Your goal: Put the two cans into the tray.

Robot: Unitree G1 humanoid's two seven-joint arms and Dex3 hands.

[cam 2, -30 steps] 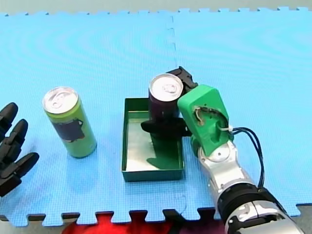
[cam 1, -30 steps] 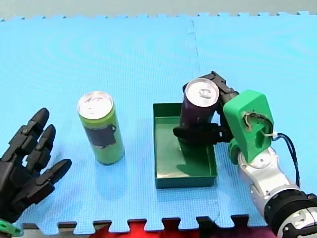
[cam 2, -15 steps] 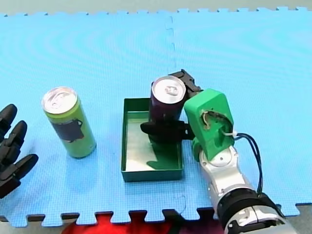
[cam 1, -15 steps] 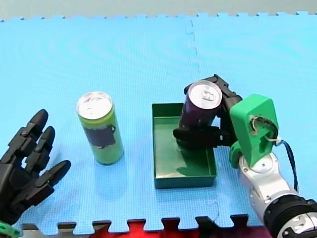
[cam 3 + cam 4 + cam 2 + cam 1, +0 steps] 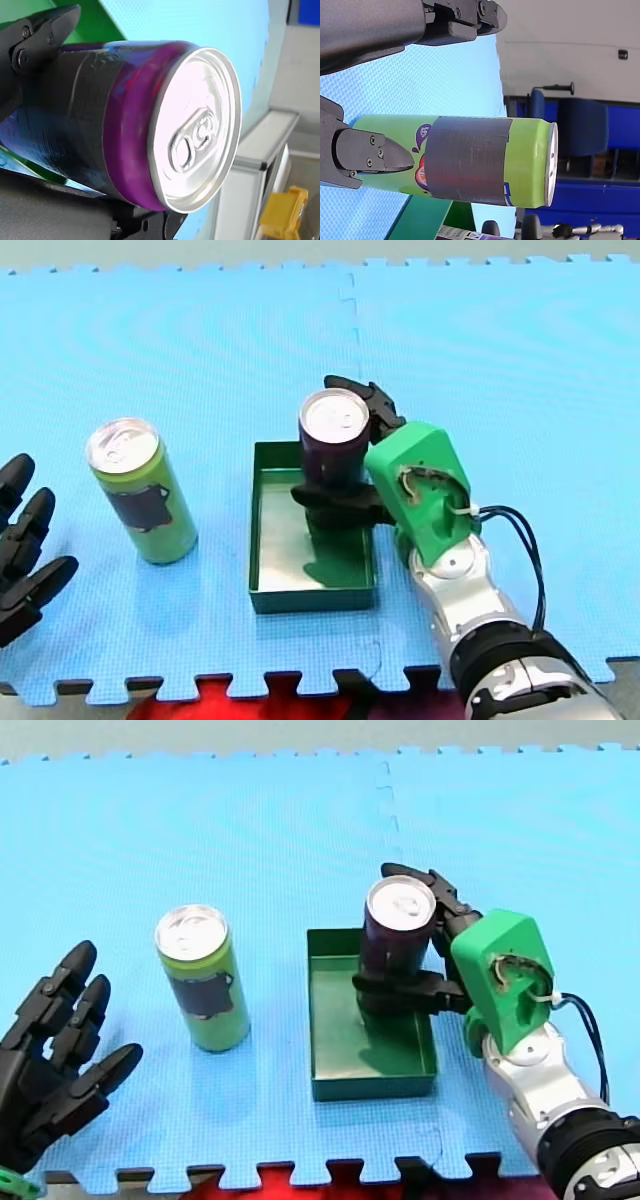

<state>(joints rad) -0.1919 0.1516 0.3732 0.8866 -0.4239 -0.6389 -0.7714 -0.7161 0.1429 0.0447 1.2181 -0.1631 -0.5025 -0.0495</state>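
Note:
A purple can (image 5: 385,925) stands upright over the far end of the green tray (image 5: 372,1087). My right hand (image 5: 410,945) is opening around it, thumb across its front and fingers behind its top. The first wrist view shows the same can (image 5: 125,125) close up, with a dark finger (image 5: 40,30) against its side. I cannot tell whether its base touches the tray floor. A green can (image 5: 203,982) with a dark label stands on the blue mat left of the tray. My left hand (image 5: 60,1050) hovers at the near left, holding nothing. In the second wrist view the green can (image 5: 470,160) sits beyond dark fingers (image 5: 365,155).
Blue foam mat (image 5: 250,830) covers the whole surface, with a seam running back from the tray. Its jagged near edge (image 5: 300,1172) lies just in front of the tray. Open mat lies between the green can and the tray.
My right hand has shifted the purple can slightly left and set it more upright over the tray. The left hand and the green can have stayed put.

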